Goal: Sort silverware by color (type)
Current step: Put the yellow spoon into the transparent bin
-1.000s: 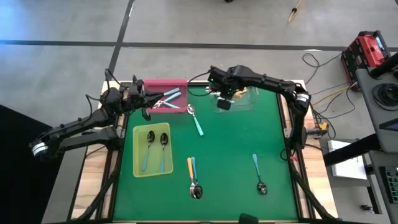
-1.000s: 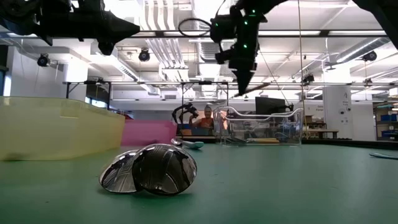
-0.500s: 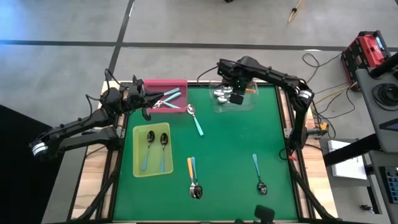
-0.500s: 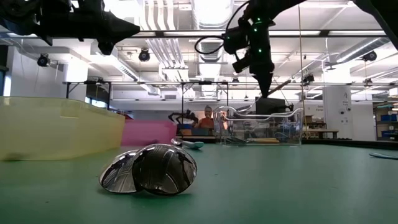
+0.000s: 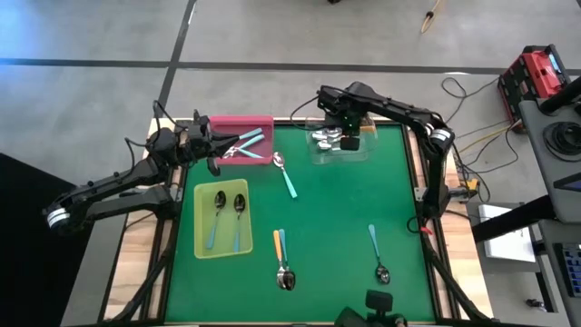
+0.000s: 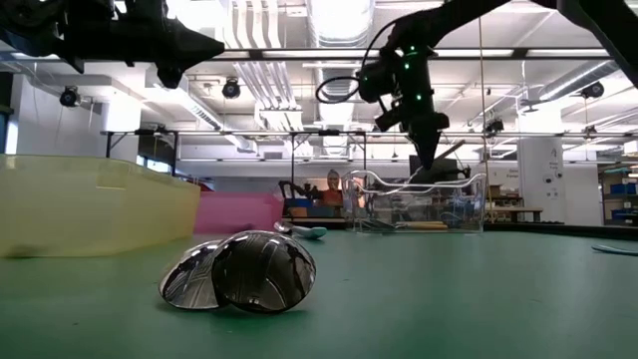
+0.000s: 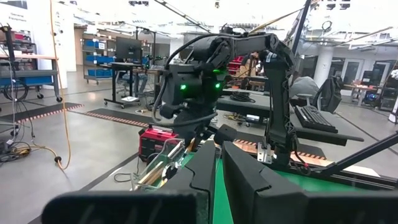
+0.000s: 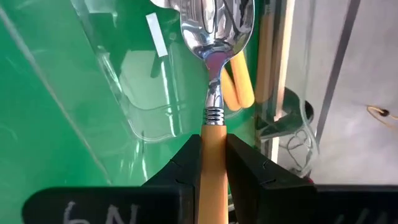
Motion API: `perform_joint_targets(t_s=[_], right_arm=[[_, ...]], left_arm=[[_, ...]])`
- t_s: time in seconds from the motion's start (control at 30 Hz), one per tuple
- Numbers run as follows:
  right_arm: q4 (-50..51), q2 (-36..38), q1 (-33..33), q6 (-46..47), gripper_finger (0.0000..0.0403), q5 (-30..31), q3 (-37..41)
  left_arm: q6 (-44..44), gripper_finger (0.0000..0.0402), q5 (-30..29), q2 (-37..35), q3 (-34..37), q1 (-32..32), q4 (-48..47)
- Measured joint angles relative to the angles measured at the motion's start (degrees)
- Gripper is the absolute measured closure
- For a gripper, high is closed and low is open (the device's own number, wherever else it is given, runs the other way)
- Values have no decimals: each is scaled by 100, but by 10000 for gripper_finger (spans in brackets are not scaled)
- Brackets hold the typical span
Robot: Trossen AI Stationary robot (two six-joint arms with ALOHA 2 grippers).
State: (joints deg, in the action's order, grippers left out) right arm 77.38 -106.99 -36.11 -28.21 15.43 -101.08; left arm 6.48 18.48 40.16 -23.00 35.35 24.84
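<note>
Right end effector [image 8: 213,158] is up over the clear tray [image 5: 340,150] at the far side of the green tabletop [image 5: 336,218], pinching an orange-handled spoon [image 8: 214,93] by its handle, bowl poking forward over the tray. Left end effector [image 5: 214,156] sits by the pink tray [image 5: 238,123]; it's closed.

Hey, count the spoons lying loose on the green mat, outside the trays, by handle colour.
Orange handle: 1
Teal or light-blue handle: 3
Total: 4 loose spoons
</note>
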Motion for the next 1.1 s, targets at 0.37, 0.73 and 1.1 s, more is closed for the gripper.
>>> perform_joint_targets(t_s=[0.37, 0.73, 1.1], right_arm=[[-314, -279, -121, -267, 359, -246, 14], [-685, -503, -154, -594, 359, -538, 14], [-832, -523, -263, -690, 359, -1139, 16]], left_arm=[[-3, 389, 0, 0, 0, 0, -4], [-28, 389, 0, 0, 0, 0, -4], [-26, 389, 0, 0, 0, 0, -3]])
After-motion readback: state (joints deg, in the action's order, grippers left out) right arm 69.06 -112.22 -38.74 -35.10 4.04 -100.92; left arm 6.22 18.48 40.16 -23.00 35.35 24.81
